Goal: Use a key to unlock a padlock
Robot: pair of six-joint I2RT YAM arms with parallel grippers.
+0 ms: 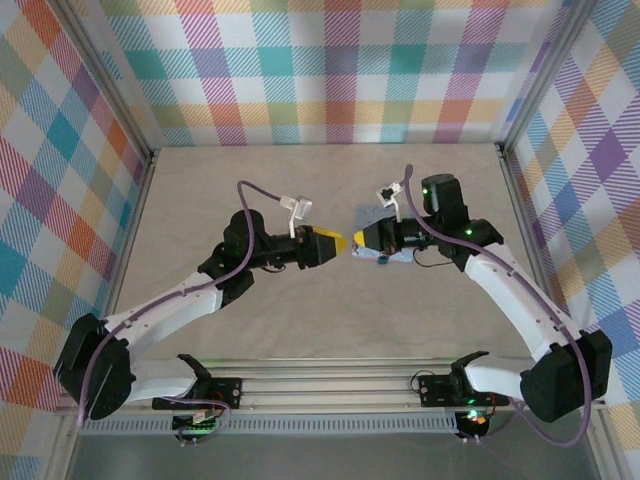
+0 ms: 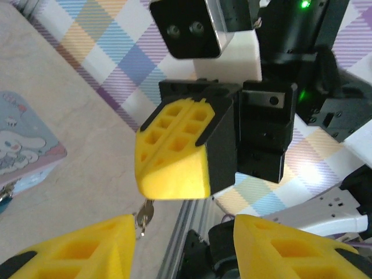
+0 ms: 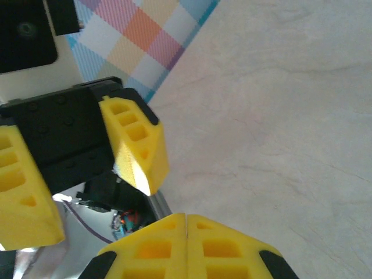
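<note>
While R jaws sit closed, key (image 2: 144, 216) just below them

Your left gripper (image 1: 338, 243) stands open at the table's middle, facing your right gripper (image 1: 362, 238), whose fingers are pressed together.

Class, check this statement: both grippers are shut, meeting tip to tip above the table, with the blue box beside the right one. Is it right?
Not quite. The left gripper is open: the right wrist view shows its fingers apart. The right gripper is shut. The rest is right: they meet tip to tip above the table, with the blue box beside the right one.
</note>
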